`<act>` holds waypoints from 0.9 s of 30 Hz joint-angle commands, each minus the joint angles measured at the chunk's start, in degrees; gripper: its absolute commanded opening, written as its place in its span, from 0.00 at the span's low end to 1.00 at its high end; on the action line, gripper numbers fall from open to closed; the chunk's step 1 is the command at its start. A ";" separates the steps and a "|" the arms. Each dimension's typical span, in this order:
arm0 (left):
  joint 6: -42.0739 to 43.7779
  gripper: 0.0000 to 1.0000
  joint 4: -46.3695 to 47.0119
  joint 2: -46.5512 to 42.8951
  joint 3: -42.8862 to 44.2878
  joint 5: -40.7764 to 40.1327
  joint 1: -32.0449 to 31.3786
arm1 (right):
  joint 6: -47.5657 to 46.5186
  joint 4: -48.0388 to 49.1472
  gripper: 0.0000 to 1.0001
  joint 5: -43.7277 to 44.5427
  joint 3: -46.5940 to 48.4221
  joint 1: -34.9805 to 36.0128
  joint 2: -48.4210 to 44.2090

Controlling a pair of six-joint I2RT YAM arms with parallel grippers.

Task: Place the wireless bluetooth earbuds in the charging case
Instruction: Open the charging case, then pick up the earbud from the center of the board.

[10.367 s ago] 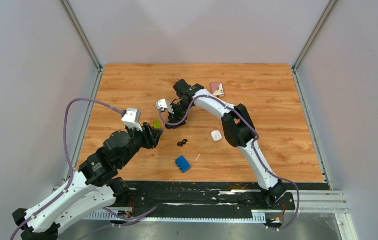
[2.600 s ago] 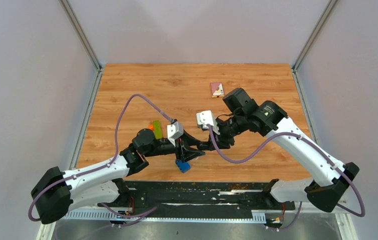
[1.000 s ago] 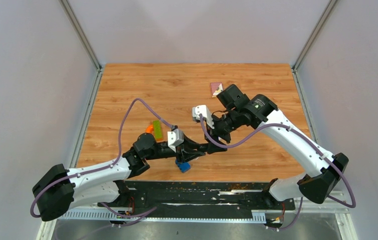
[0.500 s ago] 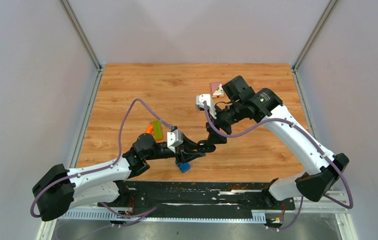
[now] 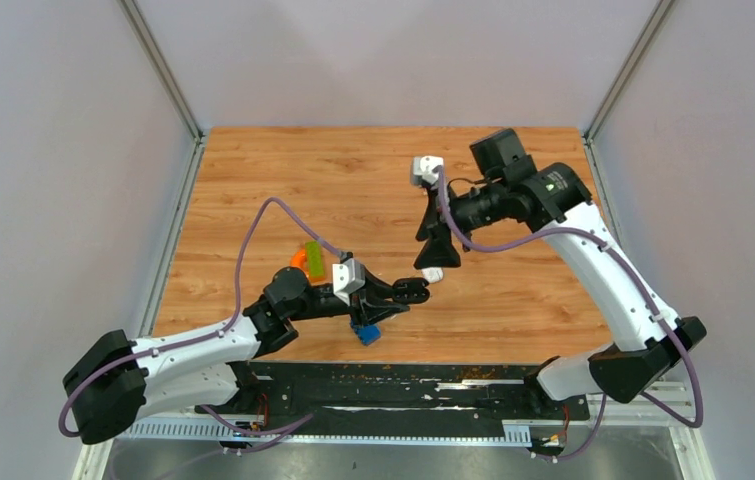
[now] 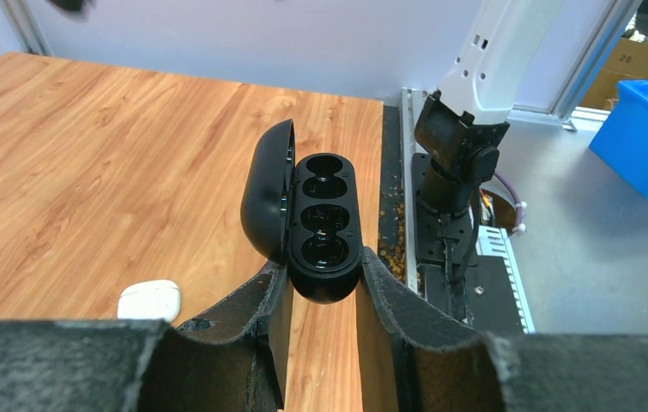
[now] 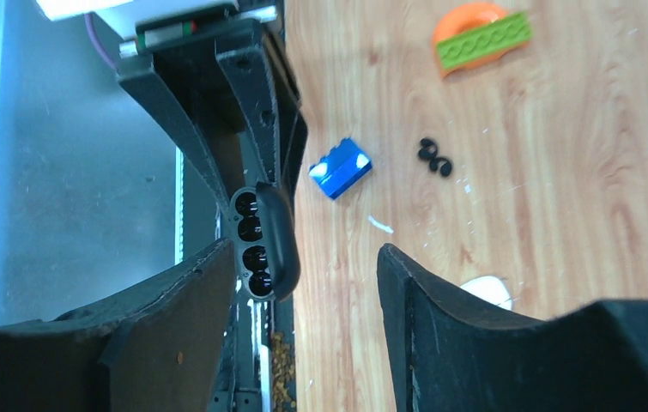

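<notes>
Snugly within left claw [image 6: 324,268], black charging case [image 6: 324,215]

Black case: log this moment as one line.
left gripper: shut on black case, lid open | right gripper: open, empty, near white case | black buds: on table | insertion: not yet done

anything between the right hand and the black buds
Nothing visible does. The black buds lie bare on the wood below the open right hand; the blue block sits beside them, apart. The left hand holds the case off to one side.
</notes>
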 commanded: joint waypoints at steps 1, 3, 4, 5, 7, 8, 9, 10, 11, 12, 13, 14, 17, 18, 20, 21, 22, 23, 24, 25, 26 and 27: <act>1.47 0.00 -0.01 -3.05 0.21 -1.42 -0.39 | 2.11 2.31 0.62 -8.03 5.46 -5.41 -1.75; 1.73 0.00 -1.99 -4.91 1.01 -1.64 -0.39 | 2.81 3.77 0.61 -9.11 4.71 -8.49 -1.56; 1.78 0.00 -3.37 -6.07 1.48 -1.85 -0.39 | 2.98 4.58 0.61 -9.86 4.06 -10.09 -1.21; 1.90 0.00 -5.49 -7.57 1.99 -2.20 -0.39 | 3.18 5.53 0.60 -10.74 2.97 -12.46 -0.64; 2.32 0.00 -9.41 -10.73 3.09 -2.88 -0.39 | 3.73 7.76 0.58 -12.33 0.62 -15.74 1.23; 2.45 0.00 -11.27 -12.45 3.58 -3.33 -0.39 | 3.99 9.17 0.56 -12.85 -1.02 -17.21 2.73; 2.44 0.00 -13.17 -14.29 3.96 -3.87 -0.38 | 3.67 10.28 0.55 -13.04 -2.04 -18.30 4.50; 2.48 0.00 -14.84 -16.08 4.35 -4.36 -0.34 | 3.10 11.48 0.52 -12.67 -2.73 -19.03 6.42; 2.36 0.00 -16.73 -17.62 4.72 -4.96 -0.38 | 2.11 12.52 0.49 -11.78 -3.01 -19.50 8.63; 2.09 0.00 -18.37 -19.17 5.28 -5.41 -0.38 | 0.43 13.22 0.46 -10.45 -3.01 -19.49 10.69; 1.87 0.00 -19.76 -20.53 5.87 -6.08 -0.37 | -1.43 13.87 0.44 -9.07 -2.88 -19.30 12.85; 1.68 0.00 -21.31 -21.97 6.58 -6.65 -0.39 | -3.13 14.46 0.42 -7.53 -2.54 -19.03 14.76; 1.68 0.00 -25.57 -24.79 9.16 -8.07 -0.38 | -10.15 13.42 0.38 -4.12 0.65 -16.99 21.13; 1.77 0.00 -26.65 -25.27 10.12 -8.39 -0.39 | -12.65 12.64 0.36 -2.72 2.19 -15.99 23.37; 1.74 0.00 -28.19 -25.76 11.70 -8.64 -0.39 | -18.21 10.39 0.33 -0.46 4.95 -13.80 27.61; 1.64 0.00 -28.49 -25.79 12.33 -8.64 -0.39 | -20.44 9.63 0.32 0.78 6.23 -12.46 30.55; 1.49 0.00 -28.72 -25.66 12.93 -8.57 -0.39 | -22.11 9.06 0.31 1.92 7.24 -11.25 32.28; 1.40 0.00 -28.83 -25.49 13.72 -8.48 -0.39 | -23.65 8.26 0.31 3.06 8.37 -9.89 34.16; 1.35 0.00 -29.01 -25.21 14.34 -8.31 -0.39 | -25.02 7.94 0.31 4.05 9.21 -8.30 35.94; 1.30 0.00 -29.18 -24.88 14.91 -8.16 -0.39 | -25.83 7.77 0.31 5.17 10.04 -6.75 37.46; 1.26 0.00 -29.37 -24.55 15.47 -7.96 -0.39 | -26.71 7.49 0.31 6.05 10.93 -5.14 39.04; 1.26 0.00 -29.43 -24.15 15.83 -7.80 -0.39 | -27.86 7.22 0.31 7.03 12.07 -3.69 40.45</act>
